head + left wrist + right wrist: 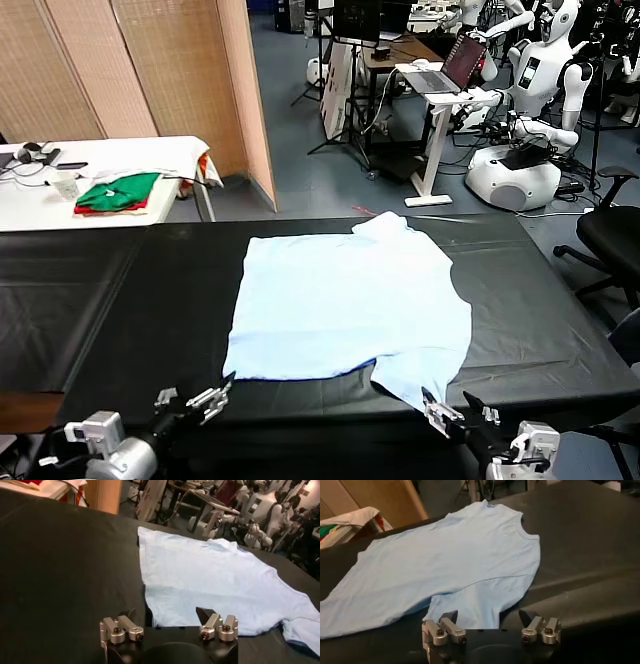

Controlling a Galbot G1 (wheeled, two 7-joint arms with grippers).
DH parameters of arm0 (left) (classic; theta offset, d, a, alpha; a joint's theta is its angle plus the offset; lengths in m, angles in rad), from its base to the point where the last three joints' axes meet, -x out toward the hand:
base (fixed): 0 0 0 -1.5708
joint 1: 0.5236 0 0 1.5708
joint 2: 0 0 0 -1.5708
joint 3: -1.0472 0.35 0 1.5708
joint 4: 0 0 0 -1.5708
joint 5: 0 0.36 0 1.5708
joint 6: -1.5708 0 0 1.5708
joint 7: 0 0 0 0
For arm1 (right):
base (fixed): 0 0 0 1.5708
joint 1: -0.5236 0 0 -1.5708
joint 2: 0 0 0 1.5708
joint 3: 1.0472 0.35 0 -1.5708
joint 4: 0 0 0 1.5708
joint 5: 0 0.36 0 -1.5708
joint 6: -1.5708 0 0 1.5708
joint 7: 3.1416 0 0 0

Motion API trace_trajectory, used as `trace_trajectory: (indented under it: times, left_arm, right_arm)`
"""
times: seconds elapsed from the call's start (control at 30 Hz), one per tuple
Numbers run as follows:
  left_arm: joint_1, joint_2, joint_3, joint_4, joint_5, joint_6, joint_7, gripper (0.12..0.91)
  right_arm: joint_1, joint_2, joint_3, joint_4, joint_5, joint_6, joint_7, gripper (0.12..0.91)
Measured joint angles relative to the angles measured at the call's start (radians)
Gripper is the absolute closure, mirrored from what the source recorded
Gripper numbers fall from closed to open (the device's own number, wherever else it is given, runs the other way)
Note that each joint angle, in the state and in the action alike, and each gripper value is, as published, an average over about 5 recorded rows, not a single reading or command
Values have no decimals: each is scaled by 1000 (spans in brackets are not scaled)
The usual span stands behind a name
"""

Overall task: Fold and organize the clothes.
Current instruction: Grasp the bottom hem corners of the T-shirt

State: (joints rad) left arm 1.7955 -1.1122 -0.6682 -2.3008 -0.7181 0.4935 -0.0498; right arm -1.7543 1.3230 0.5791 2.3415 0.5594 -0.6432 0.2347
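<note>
A pale light-blue short-sleeved shirt of thin fabric (345, 305) lies spread flat on the black-covered tabletop (120, 300), about midway between its left and right edges. Its collar points to the right edge, and its hem runs along the shirt's left side. One sleeve reaches toward the near right corner, lying almost at the table's near edge. No print shows on the side that faces up. Nothing on the tabletop holds or contains anything; the shirt is loose on the bare cover.

The left gripper (193, 399) hovers at the near edge of the tabletop, just beside the shirt's near left hem corner, its jaws spread wide with nothing between them. In the left wrist view the left gripper (169, 628) sits just short of the hem, with its fingers apart from the cloth. The right gripper (455, 409) hovers at the near edge close by the near sleeve, jaws likewise wide and holding nothing. In the right wrist view the right gripper (490, 626) faces the sleeve's end, and whether a fingertip touches the fabric cannot be told.

Beyond the table's far left corner stands a white table (40, 195) carrying a folded stack of green and red garments (118, 193). A black office chair (608, 235) stands off the right edge.
</note>
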Motion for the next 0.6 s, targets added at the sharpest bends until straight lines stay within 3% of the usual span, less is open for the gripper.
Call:
trace_trajectory:
  times: [0.33,0.6]
  left_arm:
    - [-44,-27,41,40,76,13,-15,123]
    - [-86,-41,65,78,76,13,-18,125]
  right_arm:
    - [24,19,-27,-40,-4,-2,17,127]
    - [32,29,-30,-55,-9,4,17,235]
